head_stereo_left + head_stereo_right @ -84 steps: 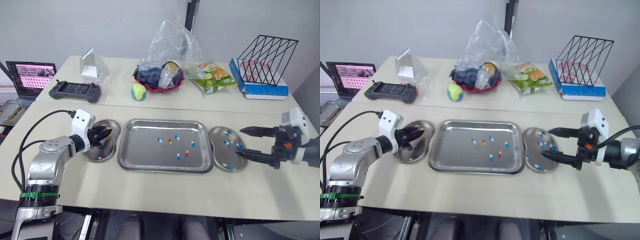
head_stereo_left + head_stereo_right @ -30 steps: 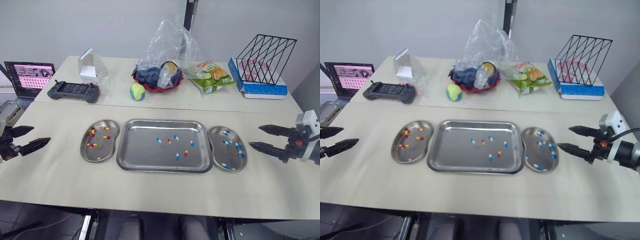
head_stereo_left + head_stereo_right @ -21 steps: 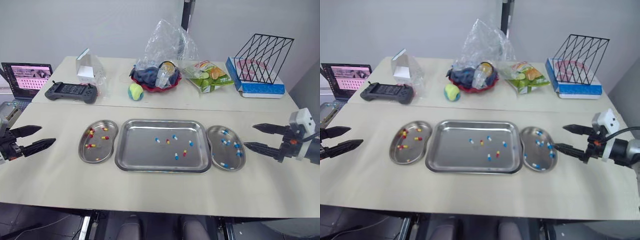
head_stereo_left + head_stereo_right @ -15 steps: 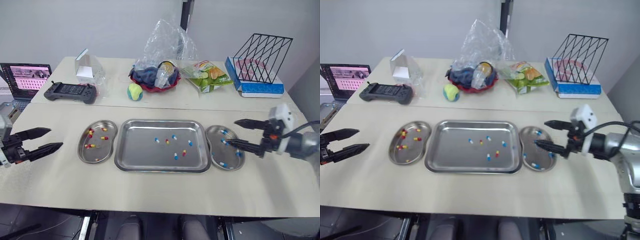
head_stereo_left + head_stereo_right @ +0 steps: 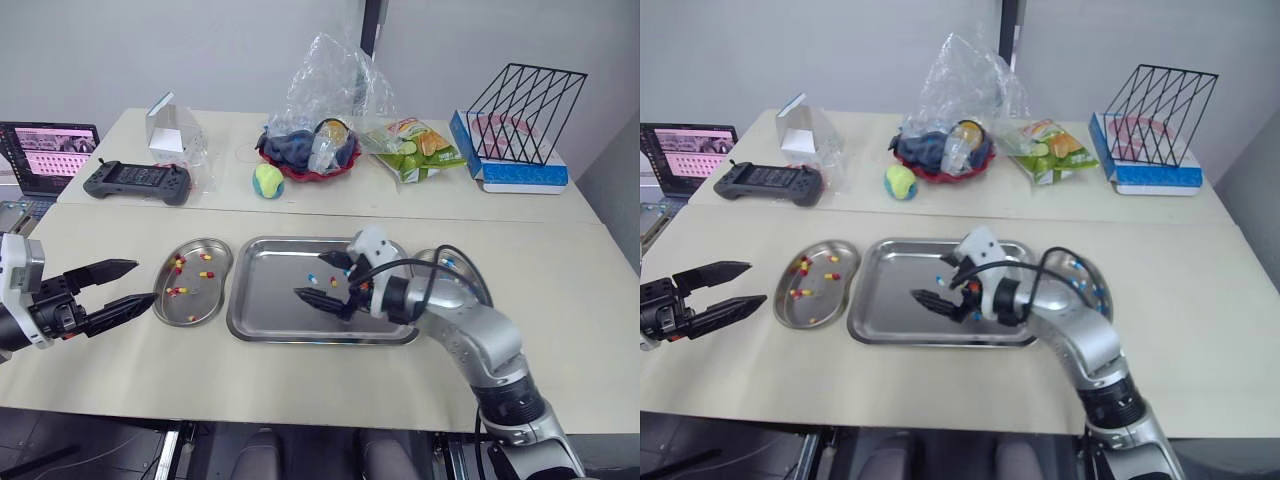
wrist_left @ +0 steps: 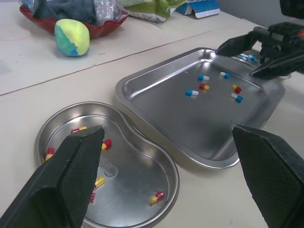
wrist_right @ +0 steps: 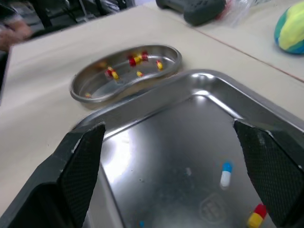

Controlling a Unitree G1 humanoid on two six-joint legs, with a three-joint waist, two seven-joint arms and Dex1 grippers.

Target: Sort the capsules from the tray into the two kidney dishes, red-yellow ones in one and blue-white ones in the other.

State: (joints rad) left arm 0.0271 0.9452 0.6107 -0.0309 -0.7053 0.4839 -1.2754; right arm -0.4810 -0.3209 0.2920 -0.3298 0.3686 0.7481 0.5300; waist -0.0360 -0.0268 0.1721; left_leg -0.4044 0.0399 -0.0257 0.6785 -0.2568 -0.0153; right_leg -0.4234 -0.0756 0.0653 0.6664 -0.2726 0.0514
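Note:
A steel tray (image 5: pixel 268 295) at the table's middle holds several loose capsules, both blue-white (image 6: pixel 192 92) and red-yellow (image 6: pixel 204 87). The left kidney dish (image 5: pixel 205 298) holds several red-yellow capsules (image 5: pixel 205 274). My right arm partly covers the right kidney dish (image 5: pixel 452 258), where blue-white capsules (image 5: pixel 1089 288) lie. My right gripper (image 5: pixel 318 277) hangs open over the tray's middle, with nothing between its fingers. Left of the left dish, my left gripper (image 5: pixel 144 281) stands open and empty, pointing at it.
Beyond the table's left edge is a laptop; across the back table are a game controller (image 5: pixel 137 181), a clear box (image 5: pixel 170 125), a yellow-green ball (image 5: pixel 267 180), a red bowl under a plastic bag (image 5: pixel 310 150), a snack bag (image 5: pixel 415 148) and a wire rack (image 5: pixel 520 110).
My right gripper has swung left from beyond the right dish to above the tray's middle. My left gripper has come in closer to the left dish. The camera has shifted slightly.

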